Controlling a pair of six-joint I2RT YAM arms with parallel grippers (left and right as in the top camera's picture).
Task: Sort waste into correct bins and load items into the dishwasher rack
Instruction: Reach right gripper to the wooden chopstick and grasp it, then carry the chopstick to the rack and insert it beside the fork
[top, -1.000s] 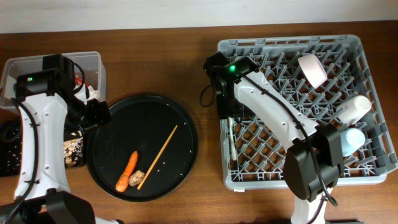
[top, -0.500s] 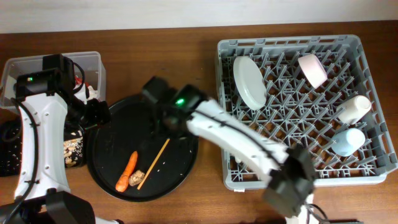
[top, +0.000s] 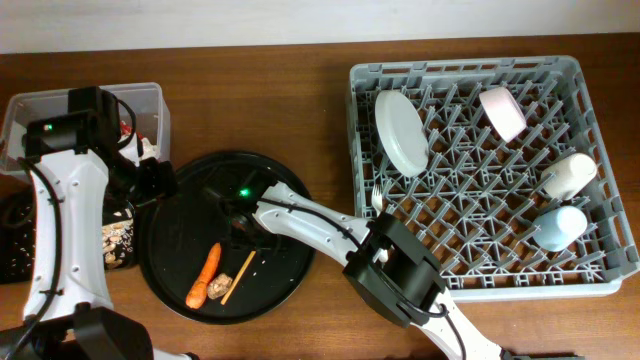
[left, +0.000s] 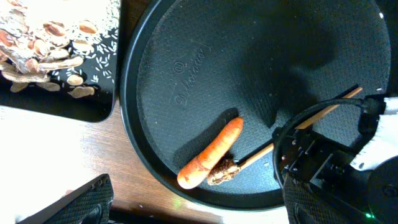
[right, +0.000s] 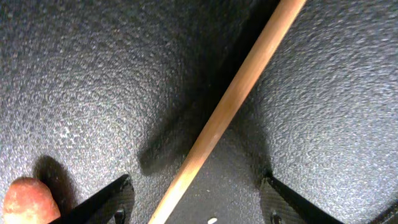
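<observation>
The thin wooden stick (right: 231, 102) lies on the round black tray (top: 290, 215), next to the orange carrot piece (top: 205, 275) and a beige food scrap (top: 223, 285). My right gripper (right: 196, 205) is open low over the tray, one finger on each side of the stick; in the overhead view it (top: 243, 222) hides the stick's upper part. My left gripper (top: 150, 182) is open and empty over the tray's left edge. The grey dishwasher rack (top: 465, 285) holds the white plate (top: 400, 130), bowl (top: 502, 112), cream cup (top: 568, 175), light-blue cup (top: 558, 225) and fork (top: 377, 200).
The clear tub (top: 85, 100) stands at the back left with a red wrapper and white paper inside. The flat black tray (left: 93, 106) with beige scraps (left: 53, 43) lies left of the round tray. The right arm stretches across the round tray's right side.
My right arm has swung from the rack's left side over to the round tray and come down around the stick. The left arm has not moved.
</observation>
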